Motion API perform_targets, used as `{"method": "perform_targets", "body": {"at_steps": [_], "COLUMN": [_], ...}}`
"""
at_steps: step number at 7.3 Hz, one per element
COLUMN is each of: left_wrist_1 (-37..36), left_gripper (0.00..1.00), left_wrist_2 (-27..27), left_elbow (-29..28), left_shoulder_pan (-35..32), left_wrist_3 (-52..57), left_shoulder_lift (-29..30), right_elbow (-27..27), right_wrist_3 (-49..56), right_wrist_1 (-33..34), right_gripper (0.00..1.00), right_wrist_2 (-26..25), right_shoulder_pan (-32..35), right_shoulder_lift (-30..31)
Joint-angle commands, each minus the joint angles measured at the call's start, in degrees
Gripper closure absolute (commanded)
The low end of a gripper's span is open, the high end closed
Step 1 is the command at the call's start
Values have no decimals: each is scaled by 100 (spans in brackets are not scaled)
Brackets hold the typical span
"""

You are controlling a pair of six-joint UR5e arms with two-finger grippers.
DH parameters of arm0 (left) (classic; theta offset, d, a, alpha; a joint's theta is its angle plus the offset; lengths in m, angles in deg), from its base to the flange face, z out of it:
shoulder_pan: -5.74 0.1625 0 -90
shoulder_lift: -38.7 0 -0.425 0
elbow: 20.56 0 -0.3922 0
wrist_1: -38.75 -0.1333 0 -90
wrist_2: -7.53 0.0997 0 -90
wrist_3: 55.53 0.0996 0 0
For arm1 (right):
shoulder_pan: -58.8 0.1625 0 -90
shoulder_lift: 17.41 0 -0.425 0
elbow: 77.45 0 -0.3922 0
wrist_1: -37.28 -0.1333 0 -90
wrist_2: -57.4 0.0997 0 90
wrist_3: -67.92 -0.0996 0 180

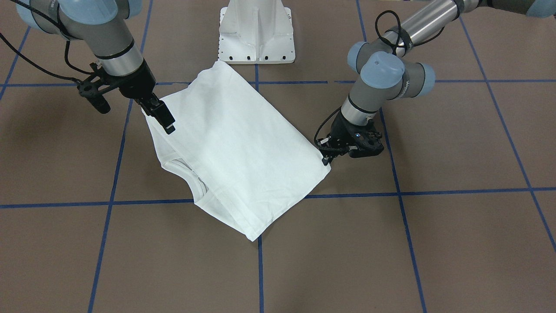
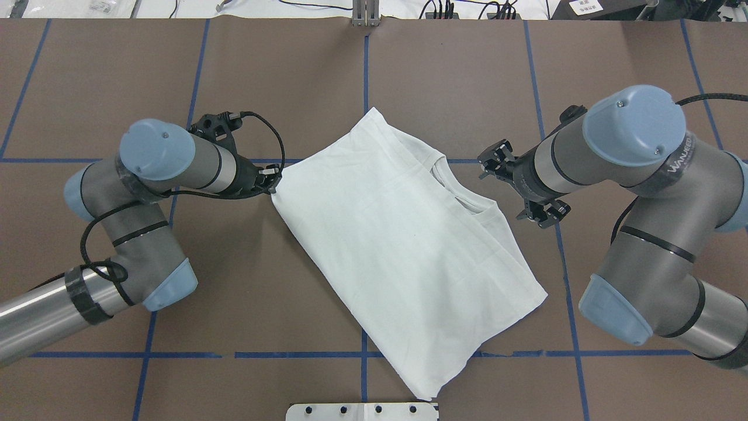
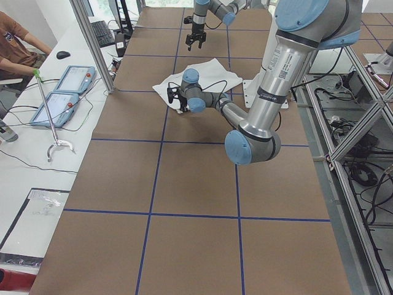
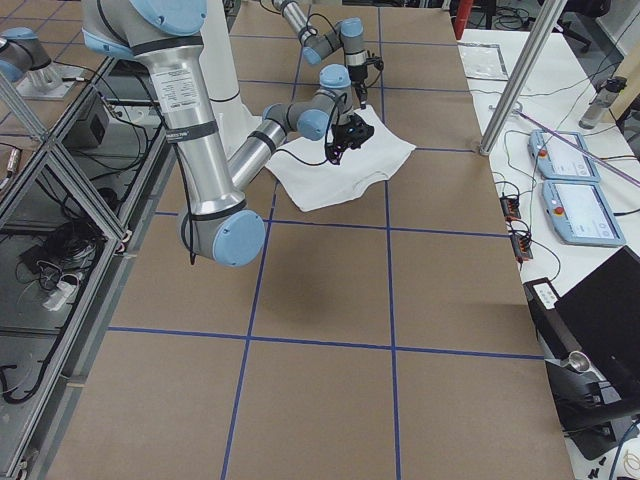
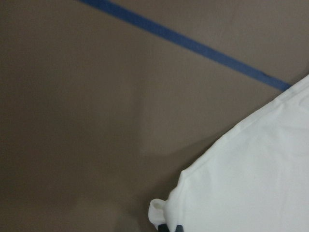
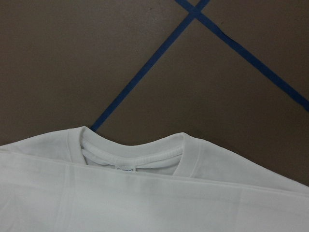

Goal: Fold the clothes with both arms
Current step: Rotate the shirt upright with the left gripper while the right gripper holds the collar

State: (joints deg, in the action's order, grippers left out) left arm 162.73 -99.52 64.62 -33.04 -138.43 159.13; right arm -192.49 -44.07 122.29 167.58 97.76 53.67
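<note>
The clothes are one white T-shirt, folded into a rough rectangle and lying diagonally on the brown table. Its ribbed collar with a small label faces the right arm's side. No print shows. My left gripper is low at the shirt's side corner and looks shut on a small pinch of cloth. My right gripper hovers above the collar-side edge, open, with nothing between its fingers.
The white pedestal base stands just behind the shirt's near corner. Blue tape lines grid the table. A side table holds two teach pendants, and a seated person is beside it.
</note>
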Motion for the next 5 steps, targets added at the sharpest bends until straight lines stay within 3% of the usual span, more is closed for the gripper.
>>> {"method": "perform_targets", "body": {"at_steps": [1,3,5], "left_wrist_1": [553,1109,1278], "left_gripper": [100,100,100], "left_wrist_2": [35,44,52], "left_elbow": [-1637,-2827,-3504], "left_shoulder_pan": [-629,-842,-851], "left_wrist_3": [142,292,458], "left_shoulder_lift": [1205,1945,2351], "right_elbow": [26,17,35], "right_wrist_3": [45,28,-8], "right_wrist_1": [-2,-2,-2], "right_gripper": [0,0,0], "right_wrist_2": [3,-66,-696], "right_shoulder_pan": [-46,-256,-650], "right_shoulder_lift": [-7,-94,-148]}}
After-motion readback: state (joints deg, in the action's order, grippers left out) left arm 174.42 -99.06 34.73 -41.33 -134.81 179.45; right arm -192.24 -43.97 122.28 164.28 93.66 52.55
